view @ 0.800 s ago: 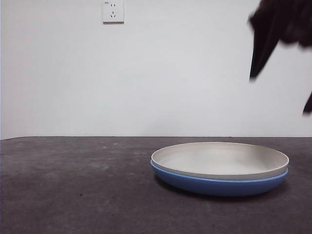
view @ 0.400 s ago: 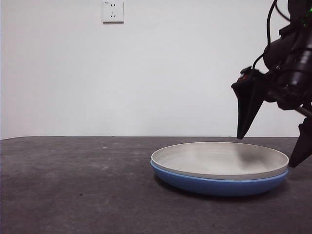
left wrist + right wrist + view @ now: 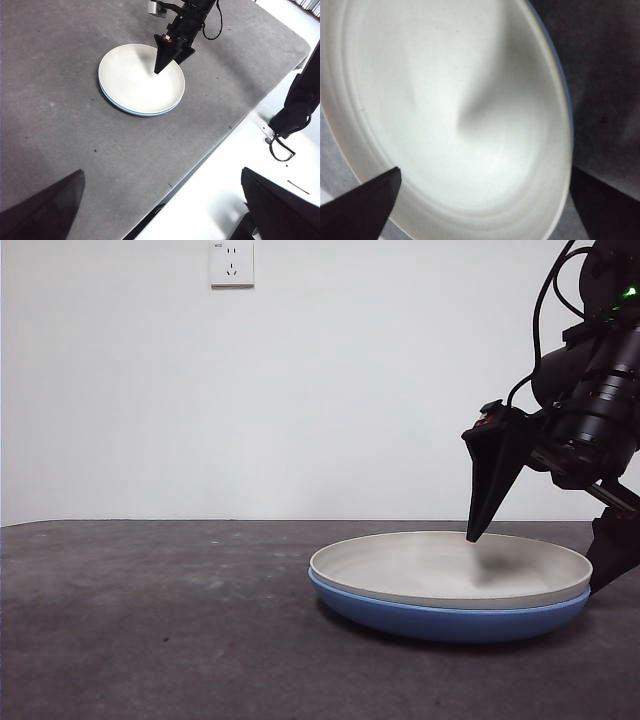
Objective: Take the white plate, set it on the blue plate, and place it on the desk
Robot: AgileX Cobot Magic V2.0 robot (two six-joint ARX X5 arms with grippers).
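The white plate (image 3: pixel 450 570) rests nested on the blue plate (image 3: pixel 440 622) on the dark grey desk (image 3: pixel 150 620), right of centre. My right gripper (image 3: pixel 533 562) is open and low over the stack's right rim, one jaw tip just above the white plate's inside, the other outside the rim. The right wrist view shows the white plate (image 3: pixel 445 115) filling the picture between the jaws (image 3: pixel 485 200), with a blue sliver (image 3: pixel 568 125) at its edge. My left gripper (image 3: pixel 165 210) is open, high and far from the plates (image 3: pixel 137 80).
A wall socket (image 3: pixel 232 262) is on the white wall behind. The desk's edge (image 3: pixel 215 145) runs near the stack, with white floor and a black stand (image 3: pixel 295 105) beyond it.
The right gripper has come down from the top right corner to the plates' right rim, jaws open. The plates have not moved.
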